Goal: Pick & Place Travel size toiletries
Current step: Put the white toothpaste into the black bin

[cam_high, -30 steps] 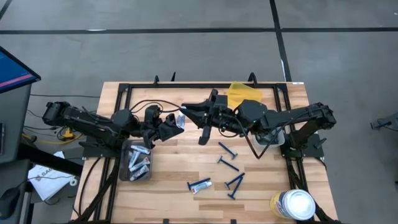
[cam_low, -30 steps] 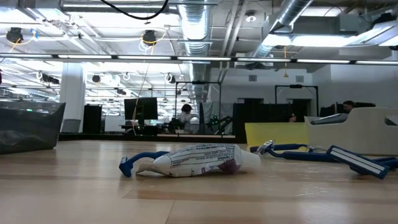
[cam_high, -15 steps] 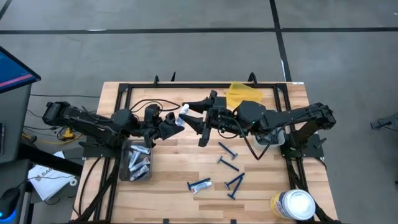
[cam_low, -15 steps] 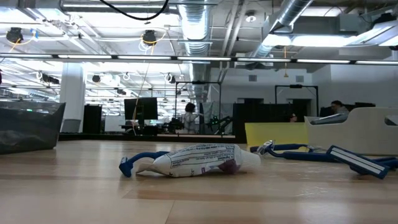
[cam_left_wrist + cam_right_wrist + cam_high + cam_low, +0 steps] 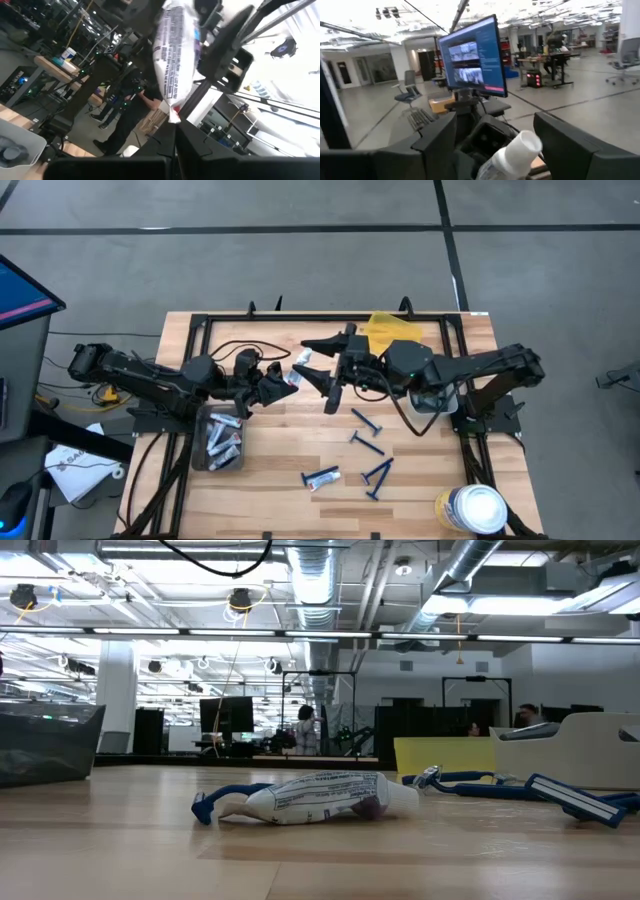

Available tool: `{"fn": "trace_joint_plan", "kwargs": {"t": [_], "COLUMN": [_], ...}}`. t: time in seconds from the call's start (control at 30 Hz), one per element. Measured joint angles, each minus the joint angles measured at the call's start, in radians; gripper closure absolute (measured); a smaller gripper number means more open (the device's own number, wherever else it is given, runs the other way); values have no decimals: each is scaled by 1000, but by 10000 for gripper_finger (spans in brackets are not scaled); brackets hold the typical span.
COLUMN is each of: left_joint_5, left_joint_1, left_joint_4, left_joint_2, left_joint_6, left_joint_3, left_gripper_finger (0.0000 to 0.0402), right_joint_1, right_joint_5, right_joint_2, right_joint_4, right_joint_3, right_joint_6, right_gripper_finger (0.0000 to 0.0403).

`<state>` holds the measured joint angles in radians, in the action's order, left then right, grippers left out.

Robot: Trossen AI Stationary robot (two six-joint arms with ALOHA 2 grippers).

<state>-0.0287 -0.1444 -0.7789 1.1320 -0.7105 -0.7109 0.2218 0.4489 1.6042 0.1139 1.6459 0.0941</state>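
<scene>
Mid-air handover: left pincer pinching squeeze tube above bench centre; right pincer at tube's 3 o'clock, spread, releasing it (bin at 7 o'clock).

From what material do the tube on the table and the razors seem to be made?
The tube looks like soft, glossy plastic: it is creased and flattened, with print on it. The razors look like hard blue plastic, smooth, with thin rigid handles.
</scene>
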Motion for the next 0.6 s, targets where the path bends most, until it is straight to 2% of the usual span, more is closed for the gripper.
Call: {"fn": "trace_joint_plan", "kwargs": {"t": [0.2,0.4,0.6], "left_joint_5": [28,20,-29], "left_joint_1": [0,-4,-14], "left_joint_4": [119,218,376], "left_joint_2": [-3,-59,-213], "left_joint_6": [-3,-11,-64], "left_joint_3": [0,42,142], "left_gripper_finger": [402,402,401], "right_joint_1": [-6,0,14], "right_joint_5": [24,24,25], "right_joint_2": [-49,-103,-134], "right_joint_4": [-84,-174,-253], "right_joint_3": [1,1,1], "right_joint_6": [0,3,12], "right_gripper_finger": [146,146,145]}}
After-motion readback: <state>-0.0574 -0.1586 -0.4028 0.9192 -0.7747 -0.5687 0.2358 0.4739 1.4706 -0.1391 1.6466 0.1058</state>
